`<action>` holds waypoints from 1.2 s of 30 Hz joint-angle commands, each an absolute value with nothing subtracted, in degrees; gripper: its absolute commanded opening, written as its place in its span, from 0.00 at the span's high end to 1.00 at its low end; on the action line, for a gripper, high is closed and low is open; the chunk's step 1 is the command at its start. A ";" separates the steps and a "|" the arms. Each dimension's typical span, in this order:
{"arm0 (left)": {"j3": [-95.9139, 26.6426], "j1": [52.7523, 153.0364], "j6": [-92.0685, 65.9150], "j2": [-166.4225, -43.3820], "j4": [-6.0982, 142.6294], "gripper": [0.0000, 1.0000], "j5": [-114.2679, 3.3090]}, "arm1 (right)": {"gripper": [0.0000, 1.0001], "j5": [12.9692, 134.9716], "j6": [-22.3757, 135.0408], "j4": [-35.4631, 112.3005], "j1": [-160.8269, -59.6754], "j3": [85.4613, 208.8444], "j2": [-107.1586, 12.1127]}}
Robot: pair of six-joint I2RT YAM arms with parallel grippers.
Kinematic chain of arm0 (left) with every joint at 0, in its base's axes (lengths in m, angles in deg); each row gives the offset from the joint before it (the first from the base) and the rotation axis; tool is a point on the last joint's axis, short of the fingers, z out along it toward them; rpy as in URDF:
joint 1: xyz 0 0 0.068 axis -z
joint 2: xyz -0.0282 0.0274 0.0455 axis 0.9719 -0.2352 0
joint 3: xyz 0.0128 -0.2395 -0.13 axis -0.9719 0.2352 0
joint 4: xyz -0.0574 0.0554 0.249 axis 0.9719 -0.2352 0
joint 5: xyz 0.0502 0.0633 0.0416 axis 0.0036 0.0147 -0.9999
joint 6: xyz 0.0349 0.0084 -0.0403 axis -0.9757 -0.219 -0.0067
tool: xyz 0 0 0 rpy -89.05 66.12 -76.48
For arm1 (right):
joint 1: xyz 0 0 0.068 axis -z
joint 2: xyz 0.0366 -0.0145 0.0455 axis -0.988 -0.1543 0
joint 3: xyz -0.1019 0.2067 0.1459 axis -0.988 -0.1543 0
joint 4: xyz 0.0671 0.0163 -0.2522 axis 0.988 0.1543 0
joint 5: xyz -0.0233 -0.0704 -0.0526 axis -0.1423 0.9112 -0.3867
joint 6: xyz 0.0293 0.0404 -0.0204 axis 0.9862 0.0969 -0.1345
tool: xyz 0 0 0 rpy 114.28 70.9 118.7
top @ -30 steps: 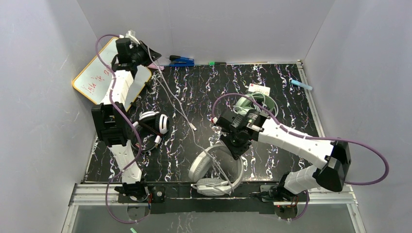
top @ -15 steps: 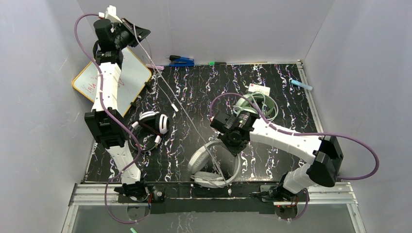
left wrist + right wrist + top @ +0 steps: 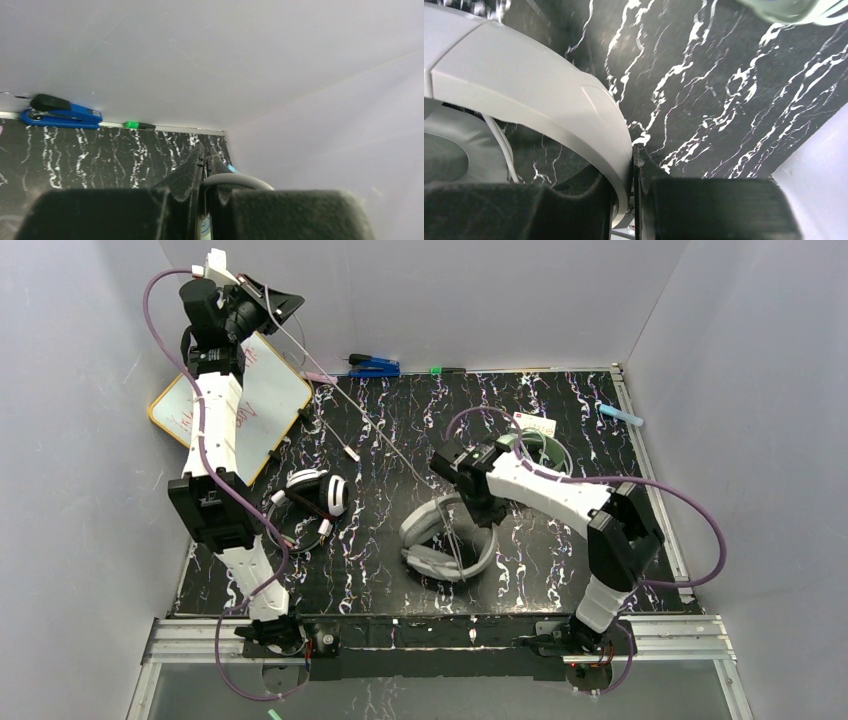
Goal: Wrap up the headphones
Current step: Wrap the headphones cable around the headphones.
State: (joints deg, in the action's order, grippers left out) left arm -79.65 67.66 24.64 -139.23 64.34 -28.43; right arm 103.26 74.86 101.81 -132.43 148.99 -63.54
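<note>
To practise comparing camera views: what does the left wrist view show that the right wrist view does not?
Only left wrist: a blue stapler and a green marker by the back wall. Only right wrist: the grey headphones, gripped at the band by the right tool, and an edge of the green headphones. Both: the black marbled table.

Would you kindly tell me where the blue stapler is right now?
In the top view, the blue stapler lies against the back wall, just left of the green marker.
</note>
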 commanded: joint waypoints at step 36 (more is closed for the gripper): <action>-58.00 90.77 27.11 -107.27 75.40 1.00 -27.11 | 0.99 103.31 85.51 94.51 -100.42 205.12 -93.10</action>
